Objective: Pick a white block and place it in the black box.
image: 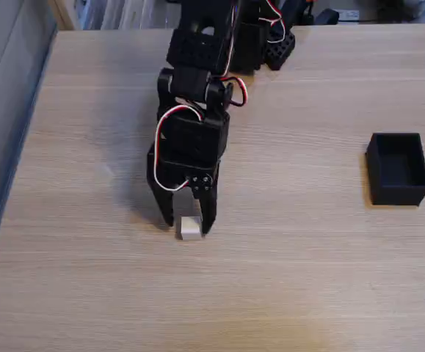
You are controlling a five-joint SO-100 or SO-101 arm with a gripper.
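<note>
— Where does the fixed view stand?
— Above the near edge of the bench (329,293), raised and tilted steeply down, facing the arm's base at the far side.

— So the arm comes toward the lens?
— Yes. It enters from the top centre, and its pincer (186,220) reaches toward the camera, sitting a little left of centre.

— How close is it?
— Middling. Most of the benchtop fits in frame; its left edge runs diagonally down the left side, and the near and right edges are cut off.

— What marks the right of the frame?
— The black box (397,170), at mid-height near the right border.
</note>
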